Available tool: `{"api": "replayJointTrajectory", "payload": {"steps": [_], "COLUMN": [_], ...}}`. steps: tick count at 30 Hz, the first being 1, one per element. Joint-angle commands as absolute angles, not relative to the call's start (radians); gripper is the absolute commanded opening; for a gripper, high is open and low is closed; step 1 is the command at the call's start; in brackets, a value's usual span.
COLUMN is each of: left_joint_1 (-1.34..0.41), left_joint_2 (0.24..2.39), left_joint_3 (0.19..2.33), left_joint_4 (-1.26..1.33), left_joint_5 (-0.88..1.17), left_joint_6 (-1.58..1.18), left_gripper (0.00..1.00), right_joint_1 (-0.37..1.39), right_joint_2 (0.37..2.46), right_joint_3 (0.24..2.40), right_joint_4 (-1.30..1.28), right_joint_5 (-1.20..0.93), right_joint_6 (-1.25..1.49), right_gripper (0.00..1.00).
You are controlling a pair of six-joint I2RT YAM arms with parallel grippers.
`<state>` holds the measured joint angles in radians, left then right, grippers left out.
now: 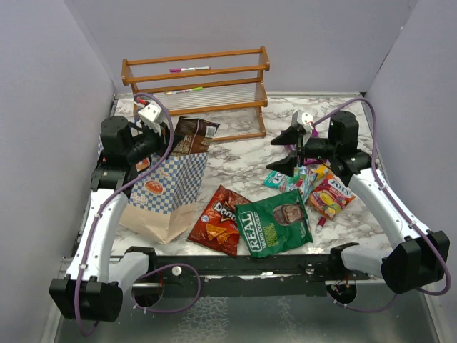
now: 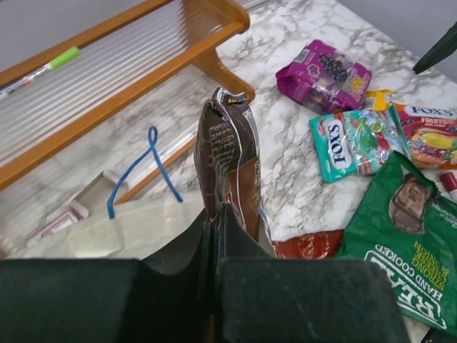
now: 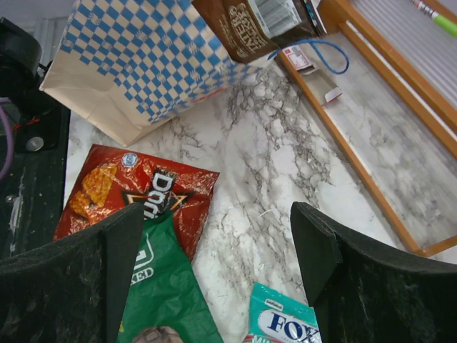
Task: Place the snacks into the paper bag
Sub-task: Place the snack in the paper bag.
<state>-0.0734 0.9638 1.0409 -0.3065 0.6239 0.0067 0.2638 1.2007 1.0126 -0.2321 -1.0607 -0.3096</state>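
Note:
My left gripper [image 1: 158,139] is shut on the edge of the glossy brown bag [image 1: 193,136], which sticks out of the mouth of the blue-and-white checkered paper bag [image 1: 171,186]. The left wrist view shows the closed jaws [image 2: 214,214] pinching the brown bag [image 2: 232,164] over the bag's opening [image 2: 128,229], beside its blue string handle [image 2: 153,161]. My right gripper [image 1: 285,157] is open and empty above the marble, near the teal Fox's pack [image 1: 278,180]. The red Doritos [image 1: 220,220], green REAL chips [image 1: 277,223] and red-yellow Fox's pack [image 1: 332,196] lie on the table. A magenta pack [image 2: 325,71] lies near them.
A wooden rack [image 1: 200,78] holding two markers stands at the back, just behind the paper bag's mouth. A tiny red-pink cap [image 1: 321,221] lies by the green chips. Grey walls close in the table on the left, right and back.

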Motion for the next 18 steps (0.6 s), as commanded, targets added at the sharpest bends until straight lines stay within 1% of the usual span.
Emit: {"api": "replayJointTrajectory", "payload": {"steps": [1,3,6,11,15,18], "left_joint_1": [-0.074,-0.074,-0.074,-0.074,-0.074,-0.073], "left_joint_2": [1.034,1.056,1.055,1.000,0.924,0.877], "left_joint_3": [1.100,1.118,1.138,1.149,1.140,1.141], "left_joint_4": [-0.022,0.000,-0.054,-0.303,-0.462,-0.514], "left_joint_5": [0.794,0.808,0.801,0.669,0.555,0.541], "left_joint_6": [-0.071,-0.075,-0.041,0.101,0.167,0.164], "left_gripper": [0.00,0.00,0.00,0.00,0.00,0.00], "right_joint_1": [0.280,0.283,0.293,0.338,0.422,0.520], "right_joint_2": [1.197,1.197,1.200,1.234,1.309,1.388], "right_joint_3": [0.987,0.978,0.964,0.982,1.048,1.107], "right_joint_4": [-0.128,-0.127,-0.121,-0.107,-0.109,-0.093], "right_joint_5": [-1.028,-1.026,-1.025,-1.008,-0.976,-0.926], "right_joint_6": [-0.267,-0.265,-0.262,-0.276,-0.309,-0.325], "right_gripper": [0.83,0.83,0.82,0.83,0.83,0.83]}}
